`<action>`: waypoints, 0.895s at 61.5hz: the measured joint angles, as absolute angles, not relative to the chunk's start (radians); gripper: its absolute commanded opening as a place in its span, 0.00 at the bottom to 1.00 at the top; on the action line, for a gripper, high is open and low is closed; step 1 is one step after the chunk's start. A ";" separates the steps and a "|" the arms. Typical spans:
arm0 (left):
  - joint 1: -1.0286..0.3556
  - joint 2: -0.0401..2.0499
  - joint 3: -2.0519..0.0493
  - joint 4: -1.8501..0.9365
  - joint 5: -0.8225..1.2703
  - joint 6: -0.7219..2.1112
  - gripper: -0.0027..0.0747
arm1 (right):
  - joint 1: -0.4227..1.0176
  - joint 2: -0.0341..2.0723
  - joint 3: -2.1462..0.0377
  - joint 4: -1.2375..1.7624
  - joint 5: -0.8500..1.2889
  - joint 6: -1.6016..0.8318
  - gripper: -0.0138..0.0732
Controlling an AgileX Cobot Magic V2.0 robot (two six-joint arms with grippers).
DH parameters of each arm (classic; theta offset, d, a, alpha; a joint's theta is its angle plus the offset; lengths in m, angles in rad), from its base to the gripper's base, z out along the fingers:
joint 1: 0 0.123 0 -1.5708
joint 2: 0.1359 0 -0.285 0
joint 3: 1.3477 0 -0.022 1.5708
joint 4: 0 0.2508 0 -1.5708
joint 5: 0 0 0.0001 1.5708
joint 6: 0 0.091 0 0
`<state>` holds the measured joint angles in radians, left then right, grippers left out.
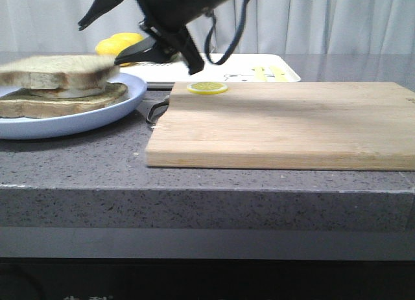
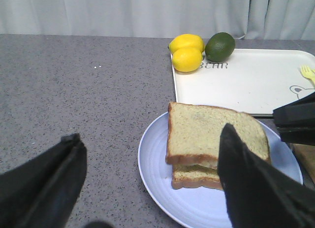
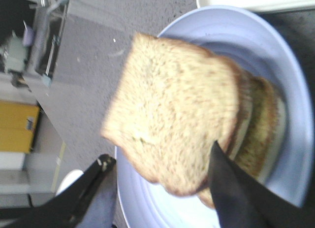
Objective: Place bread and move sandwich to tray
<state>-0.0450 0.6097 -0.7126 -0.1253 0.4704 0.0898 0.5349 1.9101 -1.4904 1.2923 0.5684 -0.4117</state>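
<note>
Bread (image 1: 58,68): blurred, cut by front view's left edge.
Egg (image 1: 76,91): mostly hidden between slices.
Tray (image 1: 259,61): partly behind the arm.

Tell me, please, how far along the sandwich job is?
Done: the bread lies on the sandwich on the blue plate. In hand: nothing; the right gripper and the left gripper are both open. Left: moving it to the white tray.

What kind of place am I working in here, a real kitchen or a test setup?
Probably a staged kitchen-style test bench: a grey speckled stone-look countertop backed by plain pale curtains, laid with a bamboo cutting board, a white rectangular tray and yellow lemons. No stove or sink shows.
</note>
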 measured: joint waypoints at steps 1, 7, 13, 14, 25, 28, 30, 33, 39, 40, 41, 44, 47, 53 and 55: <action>-0.045 0.610 -0.713 -0.125 0.470 0.090 0.74 | 0.527 1.903 -1.490 1.276 0.581 -0.412 0.66; -0.045 0.610 -0.713 -0.125 0.470 0.090 0.74 | 0.493 1.870 -1.490 1.199 0.641 -0.412 0.66; -0.045 0.610 -0.713 -0.125 0.470 0.090 0.74 | 0.464 1.815 -1.490 1.104 0.697 -0.412 0.66; -0.045 0.610 -0.713 -0.125 0.470 0.090 0.74 | 0.460 1.806 -1.490 1.088 0.705 -0.412 0.66; -0.045 0.610 -0.713 -0.125 0.470 0.090 0.74 | 0.446 1.652 -1.490 0.813 0.830 -0.385 0.66; -0.045 0.610 -0.713 -0.125 0.470 0.090 0.74 | 0.446 1.605 -1.490 0.730 0.870 -0.363 0.66; -0.045 0.610 -0.713 -0.125 0.470 0.090 0.74 | 0.446 1.572 -1.490 0.667 0.897 -0.340 0.66; -0.045 0.610 -0.713 -0.125 0.470 0.090 0.74 | 0.446 1.517 -1.490 0.559 0.935 -0.297 0.66; -0.045 0.610 -0.713 -0.125 0.470 0.090 0.74 | 0.446 1.421 -1.490 0.396 0.991 -0.222 0.66; -0.045 0.610 -0.713 -0.125 0.470 0.090 0.74 | 0.446 1.401 -1.490 0.365 1.003 -0.210 0.66; -0.045 0.610 -0.713 -0.125 0.470 0.090 0.74 | 0.446 1.387 -1.490 0.346 1.010 -0.203 0.66; -0.045 0.610 -0.713 -0.125 0.470 0.090 0.74 | 0.446 1.336 -1.485 0.294 1.024 -0.186 0.66; -0.045 0.610 -0.713 -0.125 0.470 0.090 0.74 | 0.446 1.282 -1.467 0.259 1.028 -0.179 0.66; -0.045 0.610 -0.713 -0.127 0.469 0.090 0.74 | 0.446 1.142 -1.394 0.239 1.018 -0.170 0.66; -0.045 0.610 -0.713 -0.127 0.467 0.090 0.74 | 0.446 1.100 -1.364 0.237 1.006 -0.168 0.66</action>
<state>-0.0450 0.6097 -0.7126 -0.1274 0.4668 0.0898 0.4461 1.1003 -1.3643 0.2368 1.0058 -0.1679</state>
